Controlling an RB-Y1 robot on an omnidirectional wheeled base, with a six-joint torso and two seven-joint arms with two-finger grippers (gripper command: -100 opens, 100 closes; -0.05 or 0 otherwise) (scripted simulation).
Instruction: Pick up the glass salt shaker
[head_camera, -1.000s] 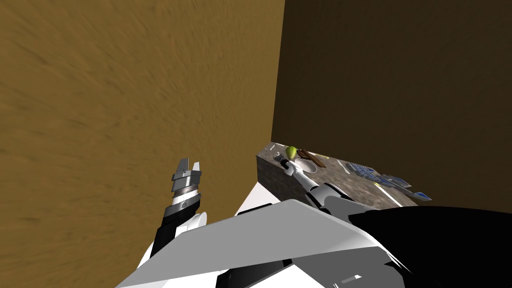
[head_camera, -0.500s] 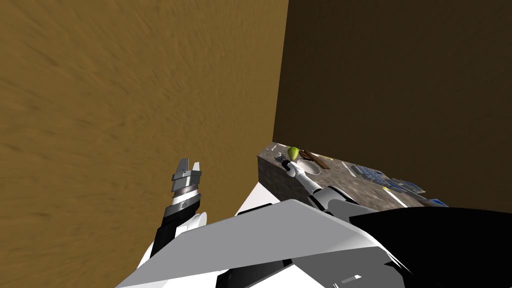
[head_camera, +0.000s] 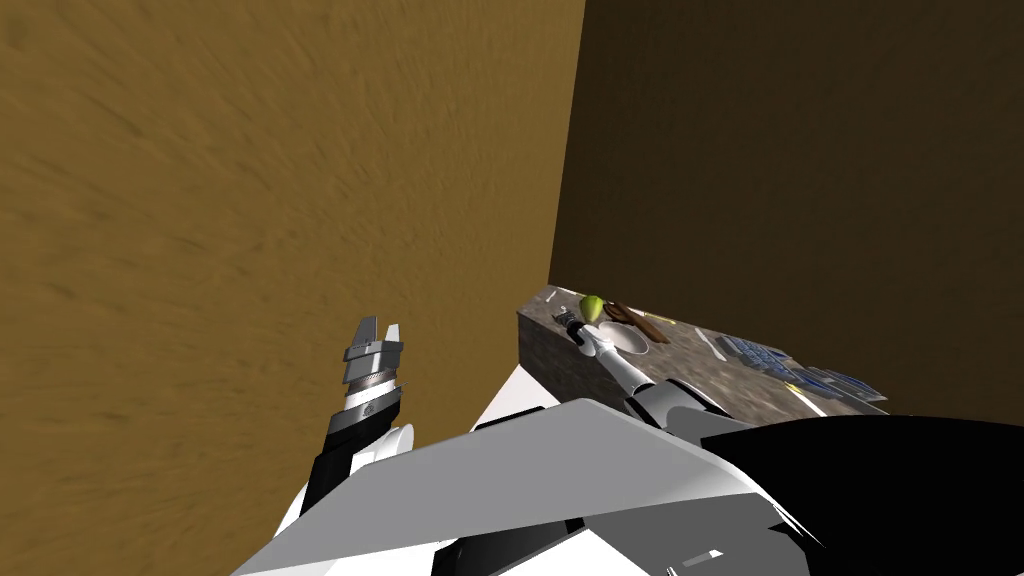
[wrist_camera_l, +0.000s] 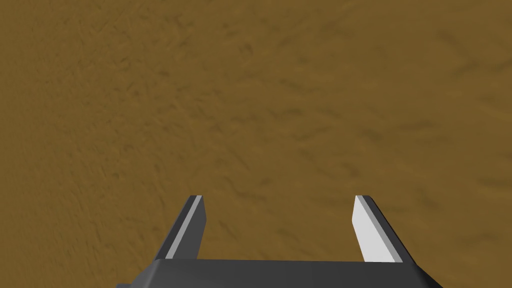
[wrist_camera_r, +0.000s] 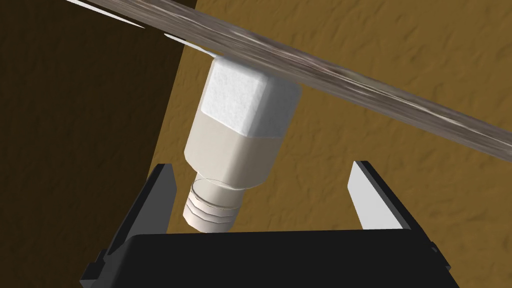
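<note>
Salt shaker (wrist_camera_r: 240, 135) stands near counter (head_camera: 548, 352) corner, seemingly untouched betw. our wide-spread right gripper (wrist_camera_r: 263, 166); left gripper (wrist_camera_l: 279, 197) spread too.

Salt shaker (wrist_camera_r: 240, 125) on counter (wrist_camera_r: 350, 82), between fingers (wrist_camera_r: 371, 200) of right end effector (wrist_camera_r: 263, 167), fruit (head_camera: 592, 307) beside plate (head_camera: 624, 340).

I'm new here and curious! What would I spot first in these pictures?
A chunky white salt shaker stands right before the right gripper, its ridged top between the open fingers. A bright green fruit sits nearby on the speckled counter, in a corner of brown walls.
</note>
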